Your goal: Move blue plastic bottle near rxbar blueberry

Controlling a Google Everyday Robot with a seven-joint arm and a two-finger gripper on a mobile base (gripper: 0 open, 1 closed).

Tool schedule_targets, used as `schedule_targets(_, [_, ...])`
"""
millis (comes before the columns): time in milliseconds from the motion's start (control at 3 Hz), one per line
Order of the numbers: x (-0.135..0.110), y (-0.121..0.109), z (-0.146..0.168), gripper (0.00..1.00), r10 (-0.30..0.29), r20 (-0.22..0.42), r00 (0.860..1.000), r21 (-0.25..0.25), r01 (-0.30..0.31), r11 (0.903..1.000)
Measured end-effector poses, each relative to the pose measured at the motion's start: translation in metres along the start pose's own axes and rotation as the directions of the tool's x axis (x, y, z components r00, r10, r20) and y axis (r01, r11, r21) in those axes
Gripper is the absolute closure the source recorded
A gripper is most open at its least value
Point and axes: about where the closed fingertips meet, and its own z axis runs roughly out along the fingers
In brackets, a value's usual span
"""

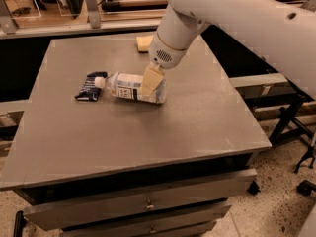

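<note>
The gripper (150,80) sits low over the table, jaws opening across the bottle (126,88). The bottle lies on its side, cap just beside the bar (90,86). Placement looks done; only letting go and backing off remain. The grey table (197,122) has drawers (143,206) below and a sponge (144,42) near its far edge. The floor (276,201) is speckled.

gripper (149,83): centre frame, over the bottle's (126,87) base end.
bottle: label print too small to read.
bar (90,86): wrapper print unreadable.
sponge (143,43): top centre, right part behind arm (237,19).
arm: cut off at top and right edges.
bench (148,142): front left corner cut off.
</note>
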Motion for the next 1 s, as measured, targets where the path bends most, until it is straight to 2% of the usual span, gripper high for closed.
schedule_targets(1000, [-0.0022,0.0026,0.0005,0.12,-0.007,0.001,1.000,-0.002,0.007,1.0000])
